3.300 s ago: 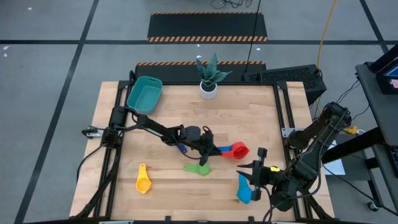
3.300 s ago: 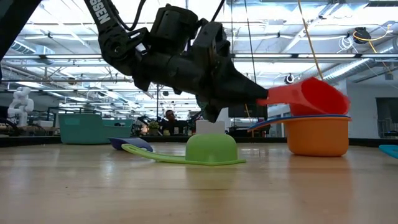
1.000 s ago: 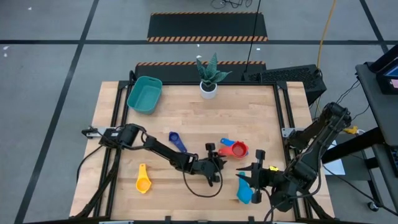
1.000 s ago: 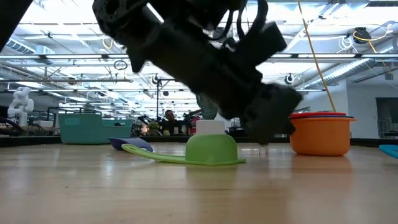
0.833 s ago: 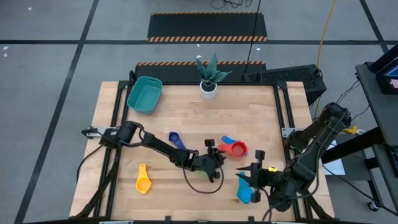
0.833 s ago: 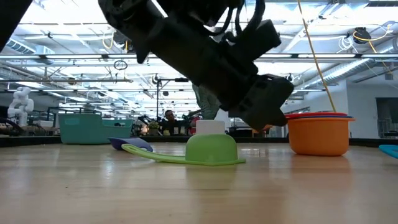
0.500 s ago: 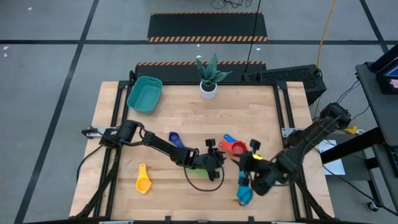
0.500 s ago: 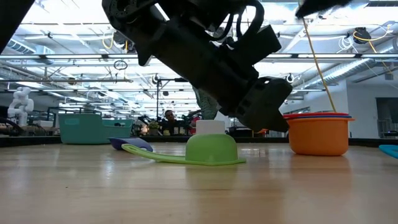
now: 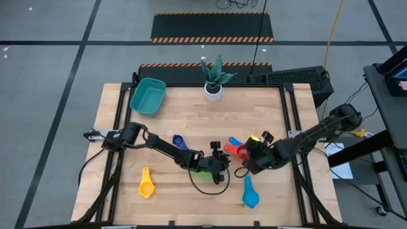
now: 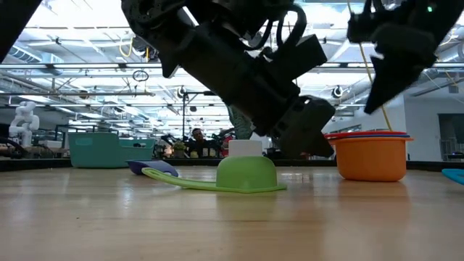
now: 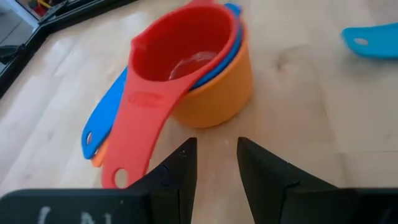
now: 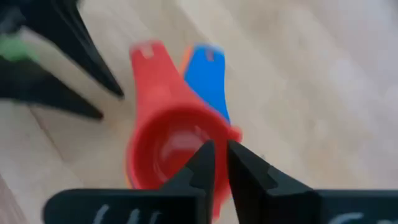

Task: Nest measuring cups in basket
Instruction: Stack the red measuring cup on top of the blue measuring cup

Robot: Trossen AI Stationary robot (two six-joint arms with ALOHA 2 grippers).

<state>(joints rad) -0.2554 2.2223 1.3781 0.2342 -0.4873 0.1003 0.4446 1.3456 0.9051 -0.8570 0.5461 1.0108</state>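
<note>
Red cup (image 11: 180,53) topping nested stack mid-frame | light, stiff, slick; pinch flat handle | left end effector (image 11: 216,163) parted, empty | right end effector (image 12: 216,163) near-closed, empty

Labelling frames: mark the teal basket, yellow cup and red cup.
teal basket (image 9: 147,97): high view, bare floor.
yellow cup (image 9: 147,189): high view, bowl.
red cup (image 11: 186,50): left wrist view, bowl.

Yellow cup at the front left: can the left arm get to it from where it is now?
Probably yes. The yellow cup lies alone on bare table, and the left gripper, empty, sits by the nested stack.
</note>
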